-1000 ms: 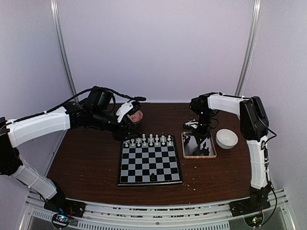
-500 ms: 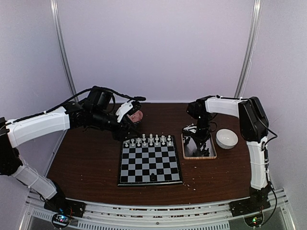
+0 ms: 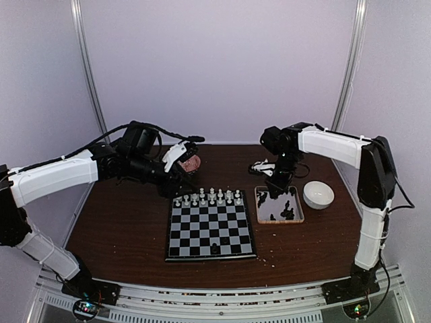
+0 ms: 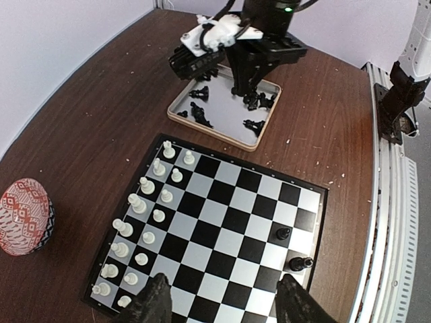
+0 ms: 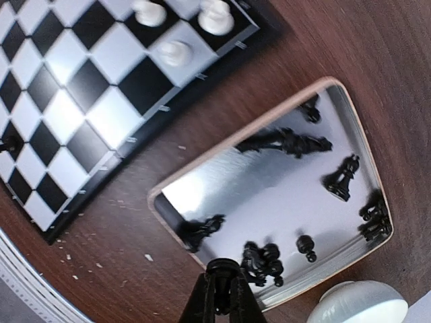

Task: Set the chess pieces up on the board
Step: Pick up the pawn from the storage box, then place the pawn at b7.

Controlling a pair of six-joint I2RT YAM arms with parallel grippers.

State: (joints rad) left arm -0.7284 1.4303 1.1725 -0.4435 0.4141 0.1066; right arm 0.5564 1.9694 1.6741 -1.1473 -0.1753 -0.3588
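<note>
1. My right gripper hangs pinched shut over the tray of black pieces; whether it caught one, I cannot tell
2. My left gripper hovers released above the board, probably keeping clear; white pieces stand in its far rows

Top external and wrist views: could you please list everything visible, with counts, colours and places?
board: one, black and grey, centre.
white chess pieces: sixteen, two rows along board's far edge.
black chess pieces: two on board's near side; several in tray.
tray: one, grey with wooden rim, right of board.
bowl: one, white, right of tray.
patterned cup: one, red and white, beyond board's far-left corner.
left pincer: open, above board's far-left corner.
right pincer: shut, above tray.
</note>
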